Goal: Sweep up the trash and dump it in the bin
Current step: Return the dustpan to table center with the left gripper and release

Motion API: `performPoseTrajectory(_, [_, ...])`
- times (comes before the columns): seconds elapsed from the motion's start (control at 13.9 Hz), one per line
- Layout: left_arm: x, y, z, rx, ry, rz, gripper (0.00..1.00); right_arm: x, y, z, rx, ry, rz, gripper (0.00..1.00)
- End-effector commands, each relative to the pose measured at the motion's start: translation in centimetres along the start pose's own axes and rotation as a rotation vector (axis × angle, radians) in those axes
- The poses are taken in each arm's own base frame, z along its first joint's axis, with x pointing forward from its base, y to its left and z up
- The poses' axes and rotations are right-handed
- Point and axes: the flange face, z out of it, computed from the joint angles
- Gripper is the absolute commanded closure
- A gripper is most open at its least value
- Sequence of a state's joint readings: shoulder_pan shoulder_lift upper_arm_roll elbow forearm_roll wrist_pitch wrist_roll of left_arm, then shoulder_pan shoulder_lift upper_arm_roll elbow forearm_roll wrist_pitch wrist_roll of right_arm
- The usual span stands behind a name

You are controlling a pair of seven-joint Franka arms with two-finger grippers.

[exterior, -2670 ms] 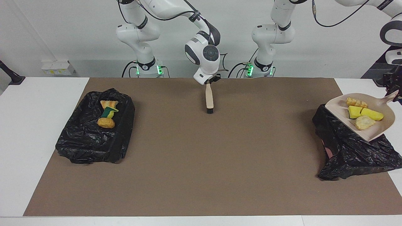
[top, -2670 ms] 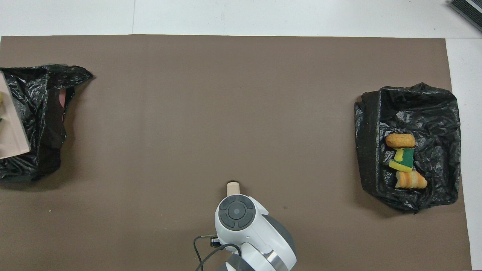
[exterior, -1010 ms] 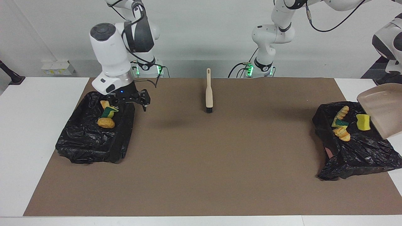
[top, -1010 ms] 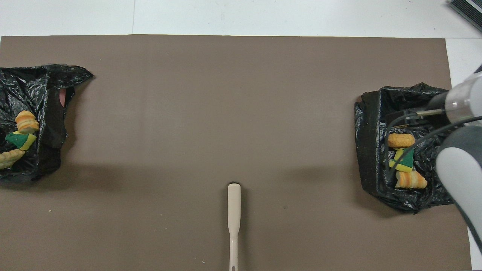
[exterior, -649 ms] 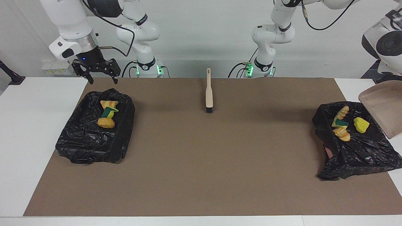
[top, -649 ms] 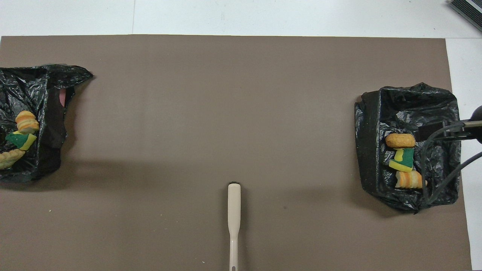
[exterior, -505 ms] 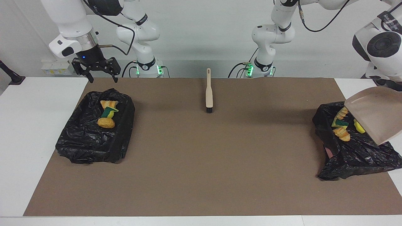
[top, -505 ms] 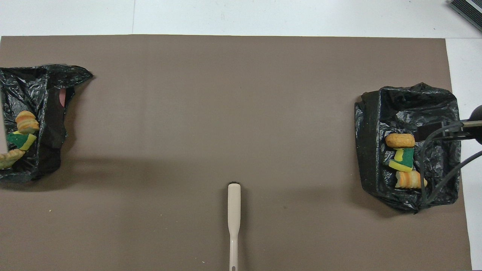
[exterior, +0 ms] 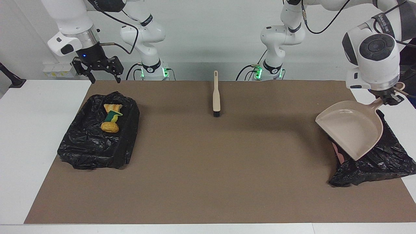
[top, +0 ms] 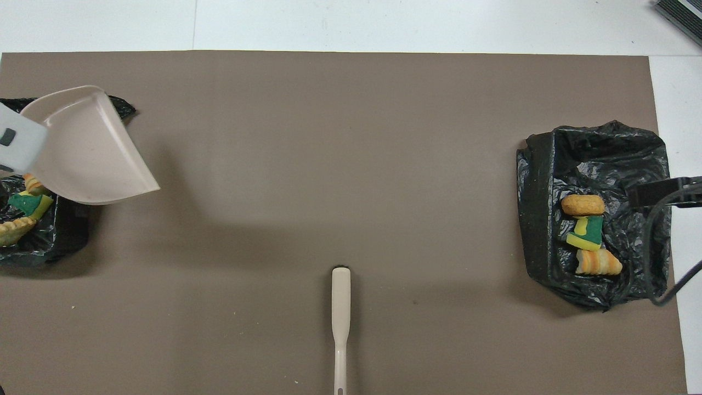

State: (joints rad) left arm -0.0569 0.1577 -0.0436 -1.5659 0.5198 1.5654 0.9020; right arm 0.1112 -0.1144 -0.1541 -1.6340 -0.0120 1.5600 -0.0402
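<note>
My left gripper (exterior: 389,97) is shut on the handle of the empty beige dustpan (exterior: 352,128), which hangs level over the black-lined bin (exterior: 386,159) at the left arm's end. That bin's trash (top: 24,204), yellow-green sponge and tan lumps, shows only in the overhead view, beside the dustpan (top: 88,148). My right gripper (exterior: 104,78) hangs open and empty over the table's edge by the other bin (exterior: 94,149), which holds three scraps of trash (exterior: 110,122). The beige hand brush (exterior: 216,97) lies on the brown mat near the robots, mid-table.
The brown mat (exterior: 208,169) covers most of the white table. The second bin (top: 535,192) and its scraps (top: 586,233) sit at the right arm's end. One right finger (top: 652,193) and a cable reach over that bin.
The dustpan has tipped its trash into the bin and swung back level, toward the table's middle. The right gripper let go of the brush, passed over the other bin and rose to the table's edge.
</note>
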Motion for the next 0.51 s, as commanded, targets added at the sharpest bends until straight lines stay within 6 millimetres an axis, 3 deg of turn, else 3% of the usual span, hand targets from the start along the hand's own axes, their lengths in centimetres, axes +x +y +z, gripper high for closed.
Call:
performPoseTrajectory(0.0, [3.7,3.3,-1.2,-0.068,0.082,-0.15,1.0,-0.5,0.1,0.0,0.016,-0.013,-0.026,0.0])
performPoseTrajectory(0.22, [9.8,7.8,-3.7,-0.156,0.181,-0.339,1.0,-0.5,0.2,-0.1,0.015,-0.013,-0.023,0.0])
performPoseTrajectory(0.43, [19.1,13.4,-4.0,-0.211,0.197,-0.533,1.0,-0.5,-0.2,-0.1,0.015,-0.013,-0.032,0.0])
